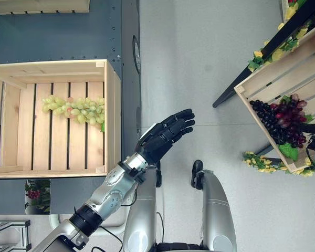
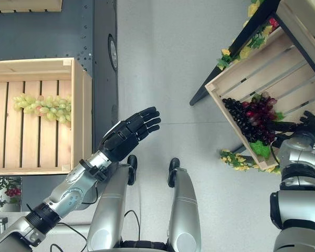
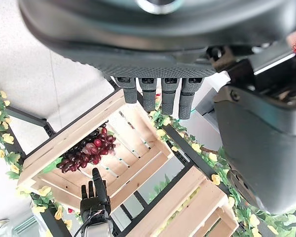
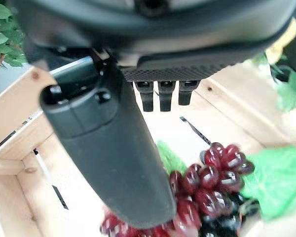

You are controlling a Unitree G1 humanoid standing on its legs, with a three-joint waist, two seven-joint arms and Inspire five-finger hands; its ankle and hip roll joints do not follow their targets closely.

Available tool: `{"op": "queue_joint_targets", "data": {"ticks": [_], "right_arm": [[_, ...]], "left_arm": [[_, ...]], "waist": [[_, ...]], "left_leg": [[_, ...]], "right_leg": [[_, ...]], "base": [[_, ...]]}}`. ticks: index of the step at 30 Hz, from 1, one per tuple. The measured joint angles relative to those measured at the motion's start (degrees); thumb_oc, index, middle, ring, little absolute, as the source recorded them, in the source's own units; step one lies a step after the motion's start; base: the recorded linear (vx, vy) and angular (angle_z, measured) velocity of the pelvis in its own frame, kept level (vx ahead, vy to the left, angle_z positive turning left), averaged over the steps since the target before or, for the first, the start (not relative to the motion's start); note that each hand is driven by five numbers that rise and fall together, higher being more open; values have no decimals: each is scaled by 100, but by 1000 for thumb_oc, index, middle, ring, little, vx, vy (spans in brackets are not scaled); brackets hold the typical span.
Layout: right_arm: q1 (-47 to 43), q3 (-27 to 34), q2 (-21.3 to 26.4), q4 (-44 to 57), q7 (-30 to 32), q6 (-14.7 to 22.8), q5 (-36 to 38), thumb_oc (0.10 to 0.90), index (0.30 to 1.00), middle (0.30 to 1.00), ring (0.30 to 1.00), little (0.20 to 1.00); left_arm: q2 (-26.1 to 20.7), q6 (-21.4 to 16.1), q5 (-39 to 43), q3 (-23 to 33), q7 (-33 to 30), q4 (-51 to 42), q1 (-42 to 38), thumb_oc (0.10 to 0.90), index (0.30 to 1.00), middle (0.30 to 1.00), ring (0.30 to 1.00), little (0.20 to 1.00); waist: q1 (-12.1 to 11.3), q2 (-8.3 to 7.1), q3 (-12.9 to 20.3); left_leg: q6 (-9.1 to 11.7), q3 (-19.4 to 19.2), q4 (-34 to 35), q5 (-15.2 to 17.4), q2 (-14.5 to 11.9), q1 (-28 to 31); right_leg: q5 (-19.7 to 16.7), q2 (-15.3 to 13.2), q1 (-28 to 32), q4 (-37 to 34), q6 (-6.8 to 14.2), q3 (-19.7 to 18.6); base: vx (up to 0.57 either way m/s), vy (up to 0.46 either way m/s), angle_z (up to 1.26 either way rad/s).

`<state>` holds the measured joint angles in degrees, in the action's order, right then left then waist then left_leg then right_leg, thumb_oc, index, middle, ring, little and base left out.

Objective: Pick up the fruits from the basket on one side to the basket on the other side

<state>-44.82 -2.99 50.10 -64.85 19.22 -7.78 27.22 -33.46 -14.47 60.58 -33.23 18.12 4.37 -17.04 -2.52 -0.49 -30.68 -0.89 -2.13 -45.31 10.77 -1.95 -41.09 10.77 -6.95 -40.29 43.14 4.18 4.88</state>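
A bunch of green grapes (image 1: pixel 76 109) lies in the wooden crate (image 1: pixel 113 115) on my left. A dark red and purple grape bunch (image 2: pixel 252 118) with a green leaf lies in the tilted wooden crate (image 2: pixel 241 60) on my right. My left hand (image 1: pixel 163 139) hovers open over the floor between the two crates, its fingers (image 3: pixel 158 94) straight and holding nothing. My right hand (image 2: pixel 299 126) reaches into the right crate beside the dark grapes (image 4: pixel 207 182), fingers straight, thumb (image 4: pixel 108 148) just above the bunch and not closed on it.
The right crate rests on a black metal rack (image 1: pixel 252 73) trimmed with yellow flowers and leaves, with another crate (image 2: pixel 304 26) above it. The left crate sits on a dark blue-grey platform (image 1: pixel 58 31). Grey floor (image 1: pixel 199 63) separates the two sides.
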Motion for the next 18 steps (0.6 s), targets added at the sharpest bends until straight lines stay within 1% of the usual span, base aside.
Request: {"op": "queue_joint_targets", "data": {"ticks": [3,5,6,10,12,14,16,18], "right_arm": [[-42,-1,30,-21,-1,-66,-31,800,900,900,900,900],[-26,-4,30,-23,-2,-88,-33,800,900,900,900,900],[-21,-4,30,-23,-2,-93,-33,800,900,900,900,900],[-3,-67,30,-7,-3,-98,-50,800,900,900,900,900],[44,-103,30,59,-3,-95,-206,800,900,900,900,900],[179,-225,28,297,-3,-75,-220,800,900,900,900,900],[398,-276,10,650,-7,60,-231,800,900,900,900,900],[558,-300,-7,910,-6,148,-345,800,900,900,900,900]], "left_arm": [[0,0,0,0,4,0,-3,800,900,900,900,900],[-1,1,1,0,11,0,-9,800,900,900,900,900],[1,1,1,-1,26,0,-9,800,900,900,900,900],[14,2,-9,-5,36,0,-12,800,900,900,900,900],[20,3,-24,-5,34,0,-12,800,900,900,900,900],[12,2,-156,-4,-17,1,-16,800,900,900,900,900],[12,2,-518,-11,-190,1,-40,800,900,900,900,900],[14,2,-778,-23,-392,2,-83,800,900,900,900,900]], "waist": [[8,-6,-1],[18,-52,-24],[22,-33,-10],[36,-108,-28],[39,-128,-28],[87,-148,-30],[143,-152,-26],[169,-124,-9]], "left_leg": [[2,10,-5,1,-1,21],[2,16,-11,2,-3,46],[2,22,-13,2,-7,54],[1,52,10,2,-17,57],[-7,45,43,4,-24,62],[-16,31,103,5,-33,86],[-75,-30,190,5,-50,161],[-106,-92,239,23,-63,244]], "right_leg": [[-1,9,28,-2,-2,1],[-3,17,64,-15,0,1],[-7,25,79,-33,4,1],[-66,100,114,-165,46,-40],[-117,137,127,-251,70,-79],[-173,197,170,-385,90,-151],[-227,205,256,-530,117,-180],[-234,207,322,-600,130,-220]], "base": [[0,0,0],[0,0,0],[0,0,0],[0,20,-5],[-8,57,-12],[-9,76,-10],[0,95,-11],[2,112,-12]]}}
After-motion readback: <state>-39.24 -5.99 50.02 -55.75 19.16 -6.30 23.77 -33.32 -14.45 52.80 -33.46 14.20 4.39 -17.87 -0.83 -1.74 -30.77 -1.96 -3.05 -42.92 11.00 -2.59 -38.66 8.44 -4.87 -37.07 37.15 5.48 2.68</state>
